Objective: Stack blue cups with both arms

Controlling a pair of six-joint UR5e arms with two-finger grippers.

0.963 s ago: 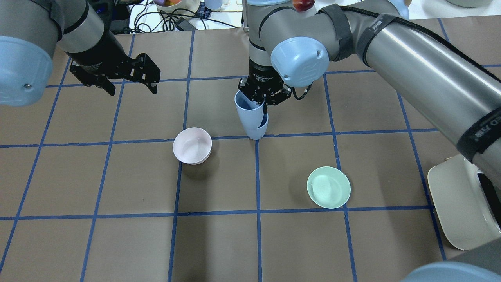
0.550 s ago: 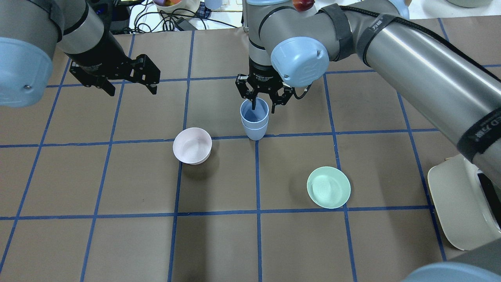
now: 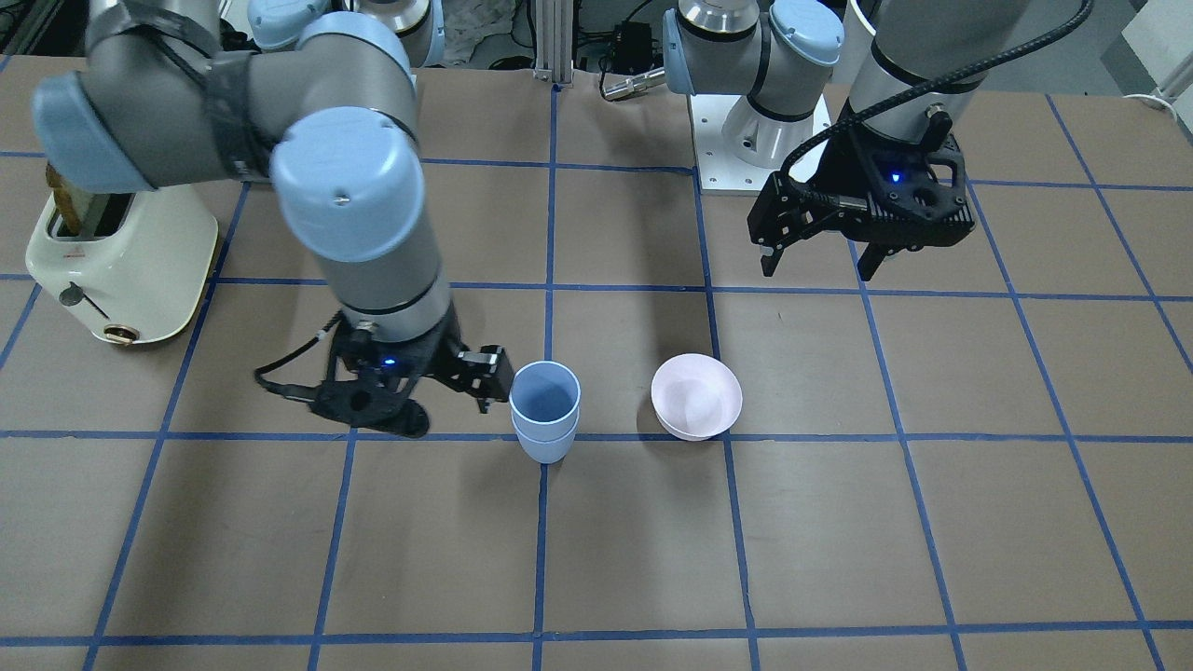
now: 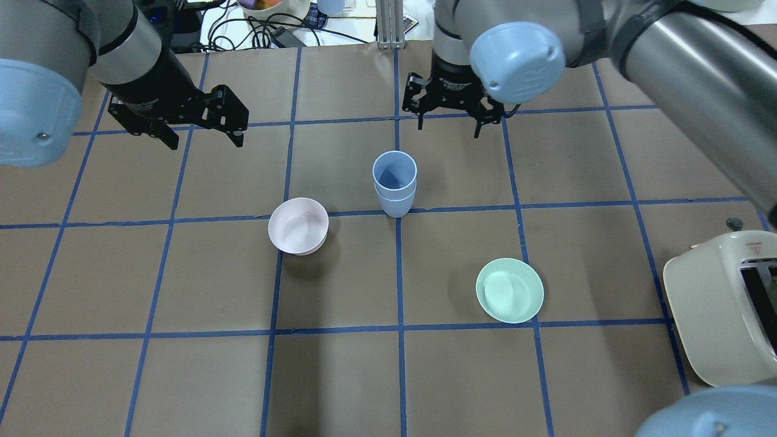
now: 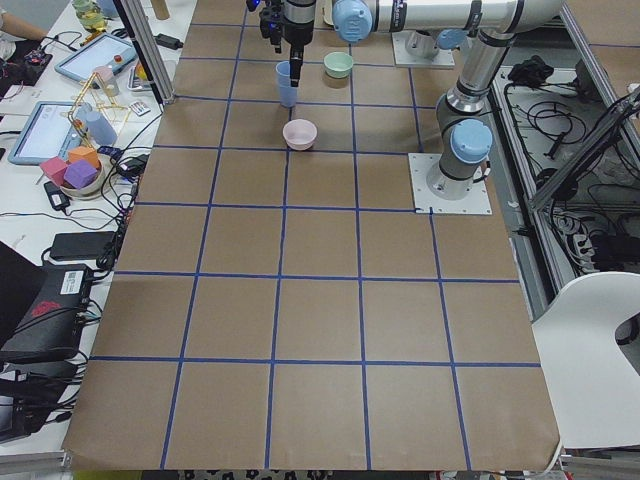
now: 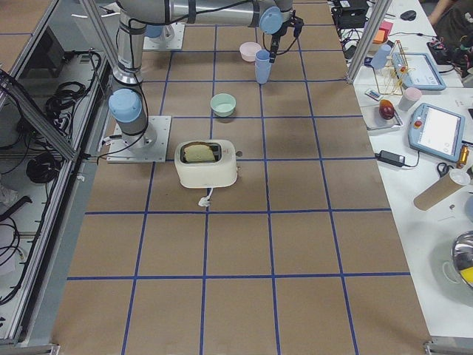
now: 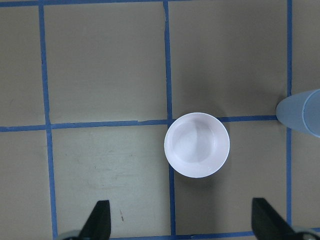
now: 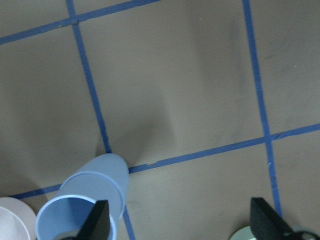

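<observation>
**Mia:** From up high behind the robot, where are the blue cups (image 4: pixel 394 182)?

**Ben:** One sits inside the other. They stand up straight on the table (image 4: pixel 340 376), right where two blue lines (image 4: pixel 400 273) cross.

**Mia:** And the right claw (image 4: pixel 448 127)?

**Ben:** It hangs in the air near the cups, off to the robot's right of them. Its two fingers are spread wide. Nothing is in it, and it touches nothing.

**Mia:** The left claw (image 4: pixel 205 142)?

**Ben:** It is well away from the cups, on the robot's left. It is spread wide too, with nothing in it.

**Mia:** What about from across the table?

**Ben:** The right claw is just beside the cups, not touching them. The pink bowl (image 3: pixel 696 396) sits near the cups on their other side.

**Mia:** And from the two ends of the table?

**Ben:** The cups look tiny, with the green bowl (image 5: pixel 338 64) near them. A toaster (image 6: pixel 207 164) stands well away from the cups. I cannot tell from there how the claws are set.

**Mia:** The left claw's own camera?

**Ben:** It looks down on the pink bowl. The finger tips are far apart. A bit of the cups peeks in beside the bowl.

**Mia:** The right claw's camera?

**Ben:** The finger tips are far apart, with bare table between them. The cups are off to one side, not between the tips.
</observation>
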